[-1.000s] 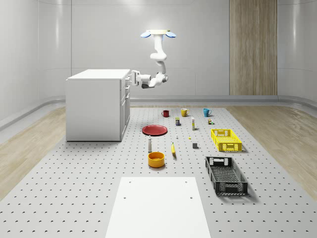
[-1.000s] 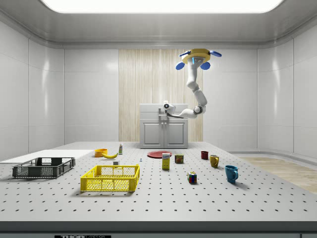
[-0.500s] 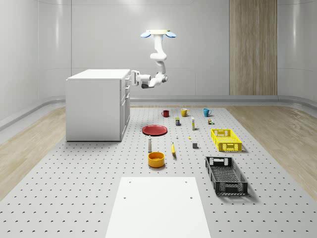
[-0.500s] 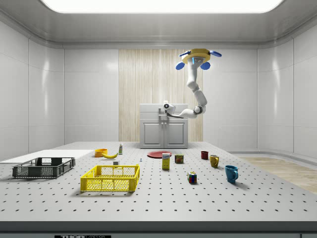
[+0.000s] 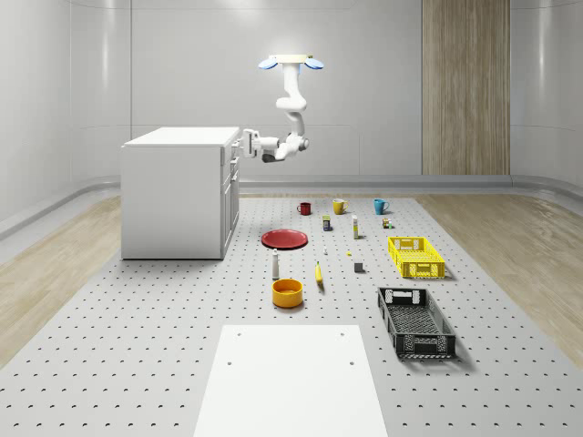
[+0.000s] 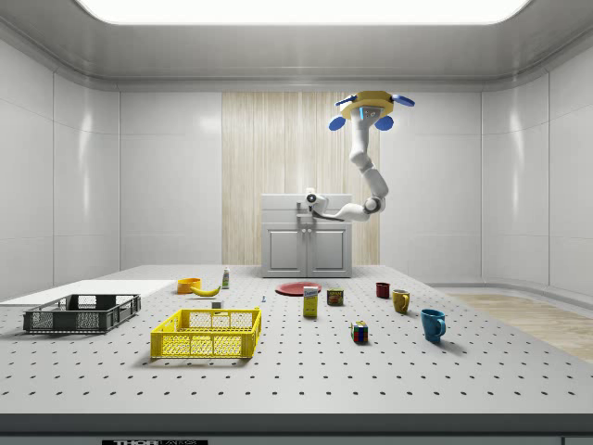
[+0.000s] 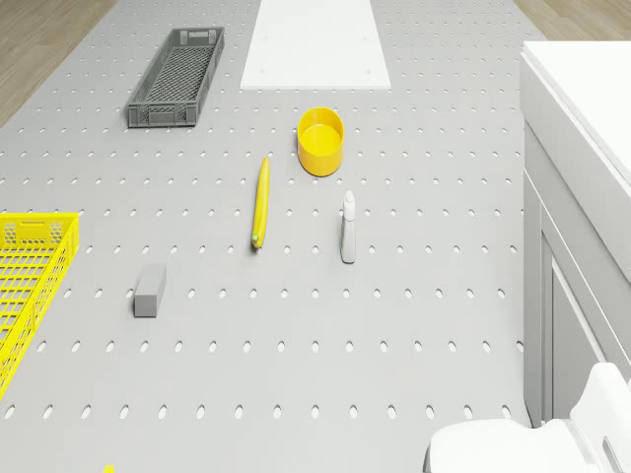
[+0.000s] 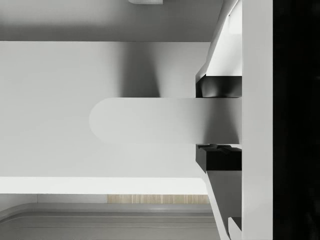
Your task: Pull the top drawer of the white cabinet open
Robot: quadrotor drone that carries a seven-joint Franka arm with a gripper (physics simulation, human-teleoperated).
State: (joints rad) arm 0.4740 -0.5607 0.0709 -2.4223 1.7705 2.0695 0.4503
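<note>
Hovering high over the perforated grey worktop (image 5: 137,319), the yellow-and-blue quadrotor drone (image 5: 291,62), well clear of the boxy white cabinet (image 5: 173,196) and out on its drawer-front side. Reaching down and back from there, the white jointed arm (image 5: 291,109), elbow bent, wrist levelled at the cabinet's upper edge. Jaws right up against the top drawer (image 5: 233,148), just under the cabinet's top.

Looking along the wrist now: closed on the pale rounded bar handle (image 8: 145,120), one black pad (image 8: 219,86) pressed on either side of it, no gap showing. A firm hold, by the look of it.

Hard to tell whether the drawer is out of its housing at all; at most a sliver. Calling the pull barely begun.

Turning on one thing here: handle's long axis lying along the drawer face, crosswise to the pull, with the jaws pinching across the bar's thin section. Cabinet towards the whole-scene view's left of the jaws, drone and elbow towards that view's right. Needing, then, a straight draw towards that right, square off the drawer face. Any sideways drift likely to slide the pads along the bar or jam the drawer.
</note>
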